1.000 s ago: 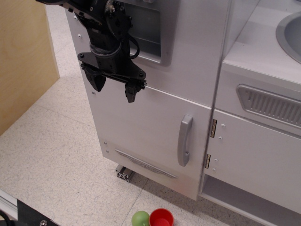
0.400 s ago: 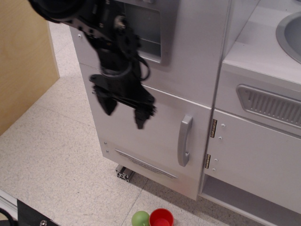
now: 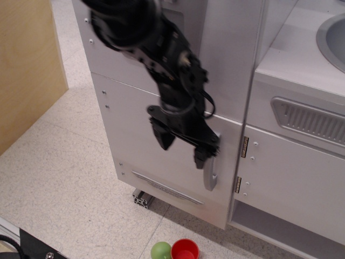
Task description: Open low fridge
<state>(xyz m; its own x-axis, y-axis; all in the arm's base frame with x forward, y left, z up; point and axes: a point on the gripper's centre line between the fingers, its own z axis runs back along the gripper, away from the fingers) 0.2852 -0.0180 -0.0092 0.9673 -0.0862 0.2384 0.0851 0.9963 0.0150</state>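
Note:
The low fridge door [image 3: 143, 140] is a silver-white flat panel, shut, with a thin vent strip [image 3: 167, 188] near its bottom. Its curved grey vertical handle [image 3: 211, 177] is at the door's right side; the upper part is hidden behind my gripper. My black gripper [image 3: 182, 147] is open, fingers pointing down, in front of the door. Its right fingertip [image 3: 200, 158] is just left of the middle of the handle; the left fingertip [image 3: 164, 139] is over the bare door.
Above is the panel with a dispenser niche [image 3: 178, 16]. A white cabinet door with hinges [image 3: 291, 178] stands right, under a grey vent panel [image 3: 310, 120]. A green ball [image 3: 160, 250] and red cup [image 3: 185, 250] lie on the floor. A wooden panel [image 3: 27, 65] is left.
My gripper has moved down and to the right across the fridge door, from its upper left edge to the handle. It stayed open. The door has not moved.

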